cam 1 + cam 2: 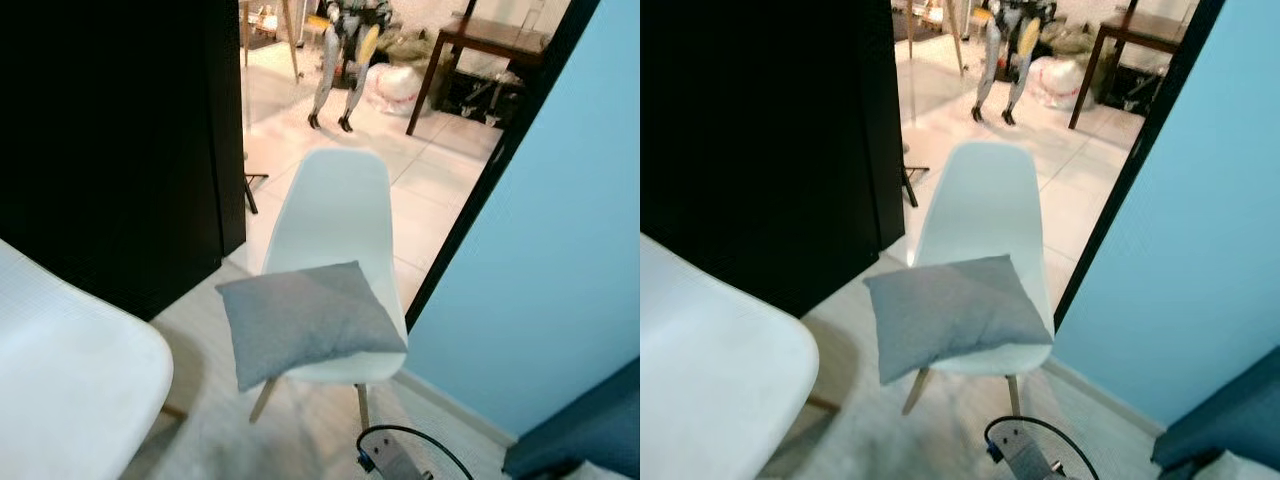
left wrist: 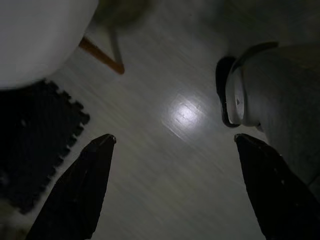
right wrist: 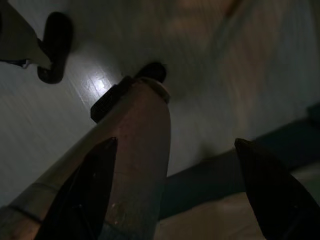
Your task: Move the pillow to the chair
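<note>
While both pairs of fingers were spread apart and empty, the left gripper (image 2: 172, 142) and the right gripper (image 3: 175, 145) hung over the floor (image 2: 165, 165), because the grey pillow (image 1: 305, 320) lay flat on the white chair (image 1: 335, 205), seemingly delivered.

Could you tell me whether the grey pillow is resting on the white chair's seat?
Touching. The left eye view shows the pillow lying flat on the seat of the chair, its near corner overhanging the front edge.
</note>
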